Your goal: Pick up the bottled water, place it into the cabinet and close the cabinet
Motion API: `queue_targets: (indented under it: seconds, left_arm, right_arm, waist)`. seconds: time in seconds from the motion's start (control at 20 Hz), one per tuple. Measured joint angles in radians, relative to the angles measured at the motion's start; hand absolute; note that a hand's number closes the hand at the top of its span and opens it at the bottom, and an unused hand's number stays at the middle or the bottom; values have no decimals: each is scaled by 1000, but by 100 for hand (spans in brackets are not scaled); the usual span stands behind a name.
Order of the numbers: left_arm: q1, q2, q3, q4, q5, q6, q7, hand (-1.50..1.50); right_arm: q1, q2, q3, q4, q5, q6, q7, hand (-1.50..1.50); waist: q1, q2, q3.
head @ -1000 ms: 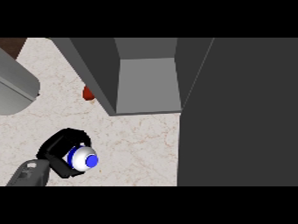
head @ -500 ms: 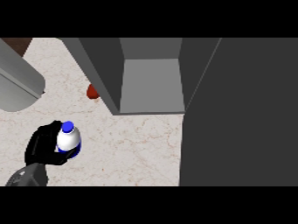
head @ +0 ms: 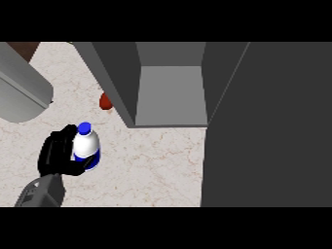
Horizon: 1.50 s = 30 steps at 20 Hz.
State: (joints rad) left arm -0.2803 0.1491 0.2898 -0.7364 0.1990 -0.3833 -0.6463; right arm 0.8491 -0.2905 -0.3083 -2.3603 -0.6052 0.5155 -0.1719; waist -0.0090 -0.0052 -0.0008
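Now: left hand (head: 57, 154) curled round the bottled water (head: 86, 146), lower left of the frame.

Black fingers wrap the bottle's left side; its blue cap points up-frame and a blue label band shows near its base. It sits over the pale, veined, marble-like tabletop (head: 154, 160), well apart from the cabinet (head: 170, 92), whose flat grey walls and open shelf fill the upper middle. A dark door panel (head: 276, 126) covers the right side. A small red object (head: 105, 101) lies just beside the cabinet's left wall. Likely risk: the smooth, rounded bottle could clip that wall on its way in. The right hand is not visible.
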Motion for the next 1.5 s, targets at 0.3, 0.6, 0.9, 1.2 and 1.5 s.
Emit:
queue_targets:
  seconds: [0.3,0.6,0.9,1.2,1.5]
  left_arm:
    - [4,-95,-78,-171,-15,86,98,150]
    - [-2,-136,-218,-332,31,244,216,150]
    - [5,-129,-369,-419,85,460,277,150]
    - [6,-112,-455,-444,94,661,287,150]
    - [-8,-98,-495,-447,40,822,327,150]
  right_arm:
    - [-10,-12,-7,0,-13,-19,6,-150]
    - [-27,-31,-17,5,-28,-21,16,-150]
    - [-28,-35,-19,7,-42,-15,16,-150]
    - [-26,-27,-3,10,-53,-13,6,-150]
    - [-48,-45,-15,19,-63,-11,-3,-150]
  waist:
    - [6,-2,0]
    - [2,-1,0]
    - [-3,1,-1]
    - [-8,0,-2]
    - [-9,-4,0]
